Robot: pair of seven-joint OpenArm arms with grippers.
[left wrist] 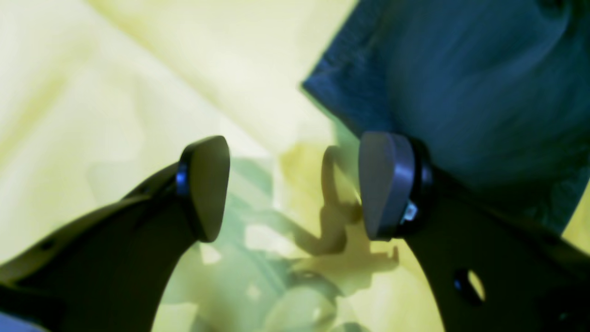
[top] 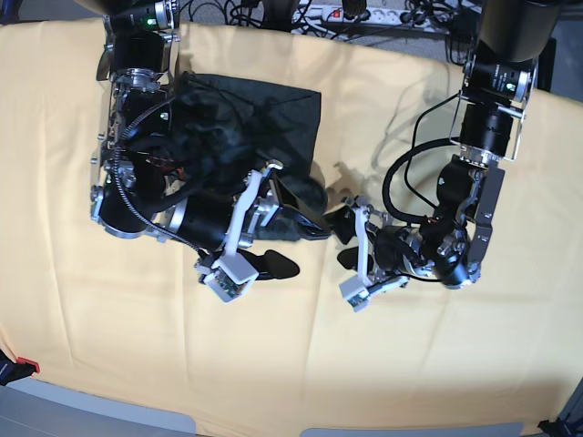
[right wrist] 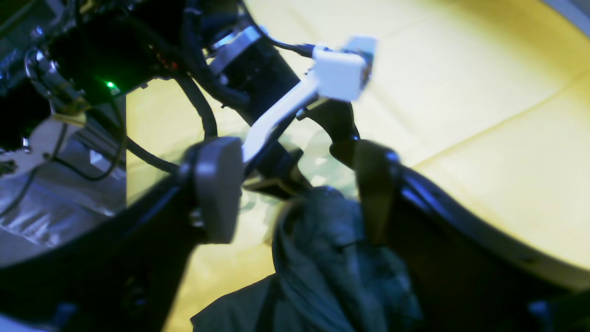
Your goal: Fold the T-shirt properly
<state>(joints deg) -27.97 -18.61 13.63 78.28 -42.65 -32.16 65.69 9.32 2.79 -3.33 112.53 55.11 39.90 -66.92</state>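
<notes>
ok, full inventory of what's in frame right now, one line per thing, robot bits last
T-shirt: one, dark charcoal-green, bunched and partly folded on the far left of the table in the base view, partly under the right arm.
Yellow cloth: one, pale yellow, covering the tabletop under everything.
Power strip and cables: one white strip with dark cables, beyond the far table edge.
Right gripper: one, black with grey pads, jaws apart above a bunched edge of the shirt; not gripping it.
Left gripper: one, black with grey pads, jaws apart over the bare cloth beside the shirt's corner, holding nothing.
Wrist cameras: two, white housings, one on each arm.
</notes>
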